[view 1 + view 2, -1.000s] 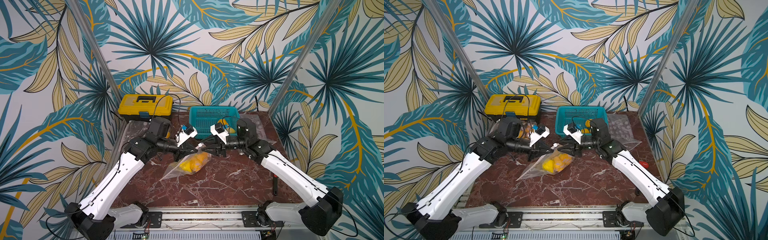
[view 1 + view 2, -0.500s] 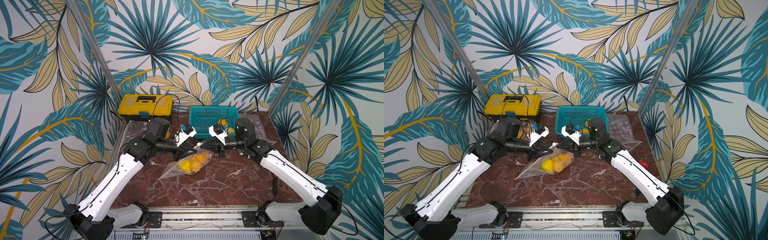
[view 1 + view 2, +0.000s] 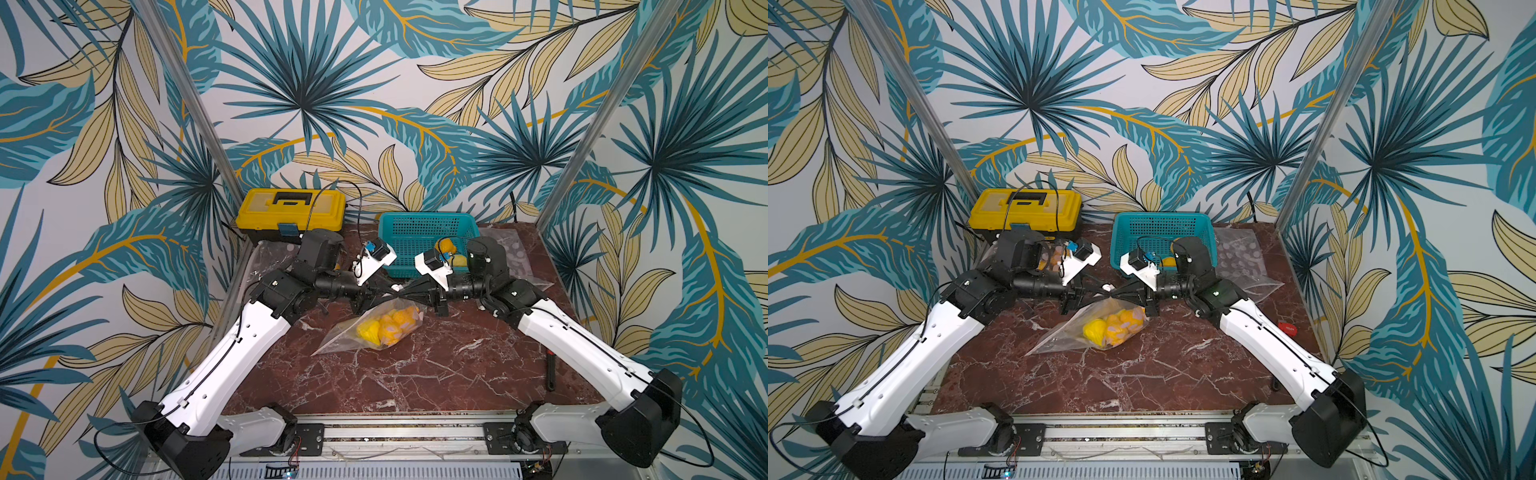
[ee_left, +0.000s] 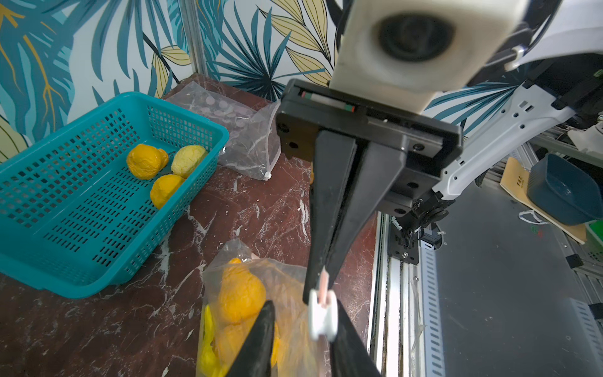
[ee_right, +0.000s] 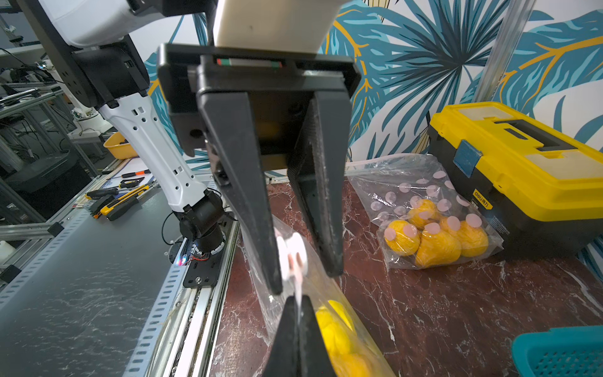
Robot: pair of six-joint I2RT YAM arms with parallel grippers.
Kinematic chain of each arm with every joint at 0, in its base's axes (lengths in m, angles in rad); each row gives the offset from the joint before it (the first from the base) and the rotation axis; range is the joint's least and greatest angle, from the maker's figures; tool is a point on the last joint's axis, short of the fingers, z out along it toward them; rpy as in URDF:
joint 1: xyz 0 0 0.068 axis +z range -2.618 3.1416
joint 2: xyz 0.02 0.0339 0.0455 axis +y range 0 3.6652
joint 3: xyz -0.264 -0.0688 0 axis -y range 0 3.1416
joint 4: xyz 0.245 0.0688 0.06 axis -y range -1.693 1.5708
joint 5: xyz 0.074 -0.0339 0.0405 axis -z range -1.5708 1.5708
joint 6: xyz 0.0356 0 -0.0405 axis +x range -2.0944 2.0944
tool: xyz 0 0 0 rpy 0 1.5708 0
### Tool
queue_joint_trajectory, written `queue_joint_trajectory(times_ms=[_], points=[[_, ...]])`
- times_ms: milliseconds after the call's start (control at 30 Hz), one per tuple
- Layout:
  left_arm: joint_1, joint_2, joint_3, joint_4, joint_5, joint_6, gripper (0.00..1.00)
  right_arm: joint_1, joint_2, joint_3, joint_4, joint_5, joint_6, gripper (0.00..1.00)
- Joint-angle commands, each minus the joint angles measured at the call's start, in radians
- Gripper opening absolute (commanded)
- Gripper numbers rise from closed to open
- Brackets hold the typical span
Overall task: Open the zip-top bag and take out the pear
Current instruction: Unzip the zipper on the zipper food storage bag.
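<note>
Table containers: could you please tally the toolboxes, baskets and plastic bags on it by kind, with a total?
Toolbox: 1
Basket: 1
Plastic bags: 3 (middle bag, toolbox-side bag, basket-side bag)
Total: 5

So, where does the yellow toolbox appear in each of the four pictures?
Top view: yellow toolbox at the far edge of the table, beside the teal basket.
Top view: same place.
Left wrist: not in it.
Right wrist: behind a spotted bag of yellow fruit, toolbox at.
Shared landmark: the teal basket, in all four.
</note>
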Motion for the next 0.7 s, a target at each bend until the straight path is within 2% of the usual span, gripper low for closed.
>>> queue_joint_trajectory(times_ms=[0,100,267,533,667], points=[[-0.005,-0.013,-0.003,0.026,0.026,0.009,0.2,0.006,0.004,0.013,-0.014,-0.002,-0.005,0.0],[-0.005,-0.018,-0.014,0.026,0.027,0.013,0.12,0.006,-0.002,0.011,-0.016,0.01,-0.005,0.0],[-0.005,-0.049,-0.054,0.026,-0.016,0.034,0.09,0.006,-0.044,-0.016,0.003,0.097,-0.002,0.0],[0.01,-0.095,-0.142,0.02,-0.111,0.054,0.08,0.003,-0.183,-0.121,0.061,0.375,0.018,0.0],[0.057,-0.108,-0.17,-0.003,-0.107,0.055,0.08,-0.008,-0.257,-0.178,0.104,0.492,0.033,0.0]])
